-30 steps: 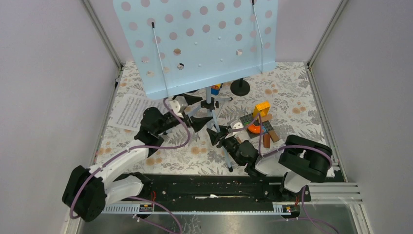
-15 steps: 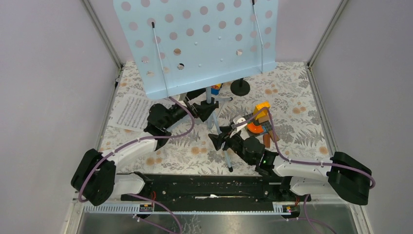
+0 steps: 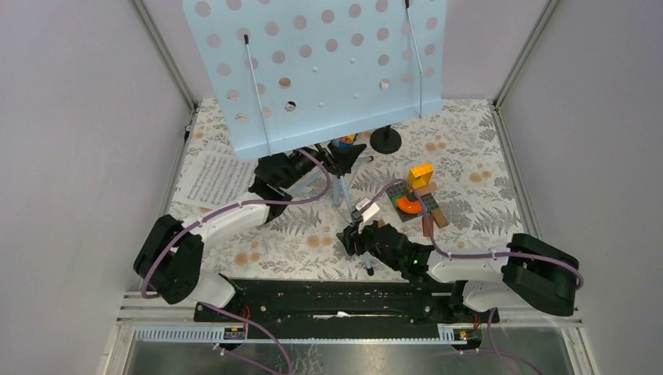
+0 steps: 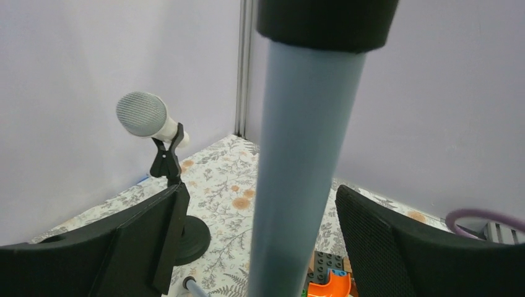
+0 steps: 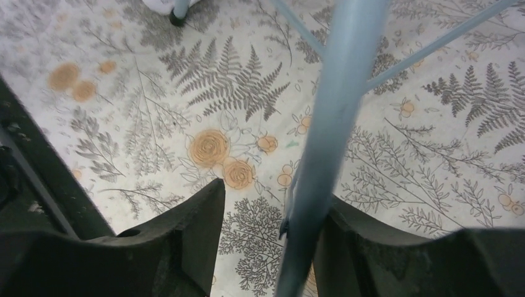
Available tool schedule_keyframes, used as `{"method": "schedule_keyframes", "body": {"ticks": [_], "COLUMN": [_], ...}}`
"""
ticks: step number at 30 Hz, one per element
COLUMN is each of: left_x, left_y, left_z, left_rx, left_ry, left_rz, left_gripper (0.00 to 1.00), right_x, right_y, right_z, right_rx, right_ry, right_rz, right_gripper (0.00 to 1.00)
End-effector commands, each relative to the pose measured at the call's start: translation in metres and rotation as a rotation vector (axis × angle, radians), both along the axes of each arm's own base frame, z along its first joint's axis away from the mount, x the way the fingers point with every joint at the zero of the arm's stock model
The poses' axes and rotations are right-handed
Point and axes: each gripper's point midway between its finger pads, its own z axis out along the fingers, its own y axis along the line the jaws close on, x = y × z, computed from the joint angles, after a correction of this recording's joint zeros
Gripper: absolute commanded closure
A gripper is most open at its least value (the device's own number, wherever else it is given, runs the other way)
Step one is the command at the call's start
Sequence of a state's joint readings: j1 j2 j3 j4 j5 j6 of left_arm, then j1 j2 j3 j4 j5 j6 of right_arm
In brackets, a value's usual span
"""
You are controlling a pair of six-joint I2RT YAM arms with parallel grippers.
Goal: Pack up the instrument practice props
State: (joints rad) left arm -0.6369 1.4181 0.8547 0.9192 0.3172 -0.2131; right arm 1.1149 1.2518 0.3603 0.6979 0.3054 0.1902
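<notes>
The light-blue perforated music rack [image 3: 320,70] stands at the back on its tripod. My left gripper [image 3: 344,158] is open and straddles the rack's pole [image 4: 303,154], with a gap on each side of it. My right gripper [image 3: 356,238] is open around a front tripod leg [image 5: 322,154]; the leg lies against the right finger and is clear of the left one. White sheet music [image 3: 211,178] lies flat at the left. A white microphone [image 4: 143,116] sits clipped in a black round-based holder [image 4: 192,238], whose base [image 3: 385,141] shows behind the rack.
Colourful toy blocks [image 3: 418,195] and small brown wooden blocks [image 3: 432,219] sit right of the tripod. Grey walls close in the flowered table [image 3: 274,242] on three sides. The other tripod legs [image 5: 433,43] spread across the cloth.
My left gripper has moved right and back until it straddles the pole. The right arm has swung, and its gripper has slid down the front leg toward the near edge.
</notes>
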Motion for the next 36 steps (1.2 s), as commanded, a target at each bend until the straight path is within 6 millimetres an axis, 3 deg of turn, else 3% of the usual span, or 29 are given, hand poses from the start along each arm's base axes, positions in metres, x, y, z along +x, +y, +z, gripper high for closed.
{"method": "schedule_keyframes", "body": {"ticks": [1, 6, 13, 16, 18, 23, 28, 32, 36], "left_x": [-0.002, 0.001, 0.001, 0.004, 0.008, 0.017, 0.026, 0.024, 0.013], "left_y": [-0.014, -0.034, -0.053, -0.049, -0.042, -0.028, -0.018, -0.022, -0.042], "left_z": [0.018, 0.009, 0.002, -0.005, -0.010, -0.021, -0.027, -0.027, -0.032], "left_rx": [-0.006, 0.024, 0.060, 0.078, 0.081, 0.064, 0.025, 0.033, 0.084], "left_ry": [-0.054, -0.037, -0.025, -0.019, -0.009, 0.035, 0.078, 0.066, 0.047], "left_rz": [-0.031, -0.092, -0.181, -0.154, -0.118, -0.089, -0.087, -0.131, -0.302], "left_gripper": [0.07, 0.08, 0.09, 0.13, 0.22, 0.68, 1.00, 1.00, 1.00], "right_x": [-0.006, -0.017, -0.024, -0.022, -0.019, -0.016, -0.015, -0.019, -0.032], "right_y": [0.041, 0.085, 0.115, 0.108, 0.099, 0.084, 0.070, 0.055, 0.035], "right_z": [0.022, 0.035, 0.038, 0.037, 0.039, 0.043, 0.051, 0.061, 0.067], "right_rx": [-0.011, -0.080, -0.087, -0.091, -0.100, -0.118, -0.115, -0.082, -0.001], "right_ry": [-0.112, -0.252, -0.312, -0.313, -0.319, -0.327, -0.327, -0.302, -0.238], "right_rz": [0.036, -0.011, -0.033, -0.064, -0.091, -0.127, -0.155, -0.151, -0.105], "right_gripper": [0.43, 0.41, 0.38, 0.36, 0.37, 0.42, 0.42, 0.37, 0.34]}}
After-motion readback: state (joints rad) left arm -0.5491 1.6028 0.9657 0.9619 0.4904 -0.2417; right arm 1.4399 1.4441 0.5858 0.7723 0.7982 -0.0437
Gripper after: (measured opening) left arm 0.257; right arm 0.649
